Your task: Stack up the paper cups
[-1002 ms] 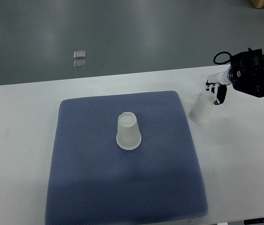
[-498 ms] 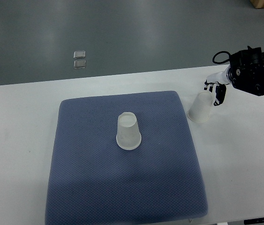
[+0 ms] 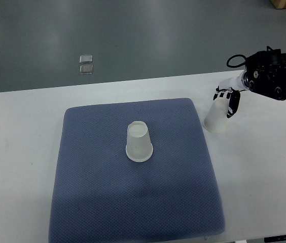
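A white table [image 3: 21,131] is carrying a blue mat [image 3: 107,202]. At right of frame, the right hand [image 3: 227,101] is clasping the tilted cup [image 3: 217,117]; lifting straight should clear the centre cup [image 3: 139,142].

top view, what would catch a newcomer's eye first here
The big blue mat fills the middle of the white table, with one upside-down paper cup standing at its centre. At the right, just off the mat's corner, the right robot hand is closed around a second paper cup, which sits tilted on the table.
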`<control>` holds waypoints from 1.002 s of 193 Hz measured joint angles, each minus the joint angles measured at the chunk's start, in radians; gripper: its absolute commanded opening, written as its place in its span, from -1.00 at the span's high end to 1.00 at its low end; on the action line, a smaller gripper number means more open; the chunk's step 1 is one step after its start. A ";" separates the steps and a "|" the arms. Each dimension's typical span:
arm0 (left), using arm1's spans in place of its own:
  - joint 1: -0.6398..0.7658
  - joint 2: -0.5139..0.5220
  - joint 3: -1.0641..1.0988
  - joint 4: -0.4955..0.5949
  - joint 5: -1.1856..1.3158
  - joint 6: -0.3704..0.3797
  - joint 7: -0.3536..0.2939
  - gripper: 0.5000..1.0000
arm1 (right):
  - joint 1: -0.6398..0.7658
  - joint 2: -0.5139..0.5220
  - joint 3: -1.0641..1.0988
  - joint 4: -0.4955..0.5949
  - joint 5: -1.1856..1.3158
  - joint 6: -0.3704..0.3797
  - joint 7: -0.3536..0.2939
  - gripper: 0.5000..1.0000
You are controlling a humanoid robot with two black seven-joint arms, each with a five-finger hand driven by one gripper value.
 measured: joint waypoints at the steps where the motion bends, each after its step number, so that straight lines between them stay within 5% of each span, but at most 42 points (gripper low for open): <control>1: 0.000 0.000 0.000 0.000 0.000 0.000 0.000 -1.00 | 0.000 0.000 0.003 0.000 0.000 0.001 0.000 -0.44; 78: 0.000 0.000 0.000 0.002 0.000 0.000 0.000 -1.00 | -0.007 0.003 0.040 0.000 -0.013 -0.002 -0.008 -0.36; 100: 0.000 0.000 0.000 0.002 0.000 0.000 0.000 -1.00 | -0.007 0.003 0.037 -0.001 -0.015 -0.002 -0.008 -0.10; 117: 0.000 0.000 0.000 0.002 0.000 0.000 0.000 -1.00 | -0.007 0.003 0.037 -0.001 -0.015 -0.006 -0.008 0.47; 138: 0.000 0.000 0.000 0.002 0.000 0.000 0.000 -1.00 | -0.007 0.003 0.035 -0.001 -0.021 -0.010 -0.007 0.84; 193: 0.000 0.000 0.000 0.002 0.000 0.000 0.000 -1.00 | 0.069 -0.023 0.030 0.028 -0.047 0.009 -0.007 0.85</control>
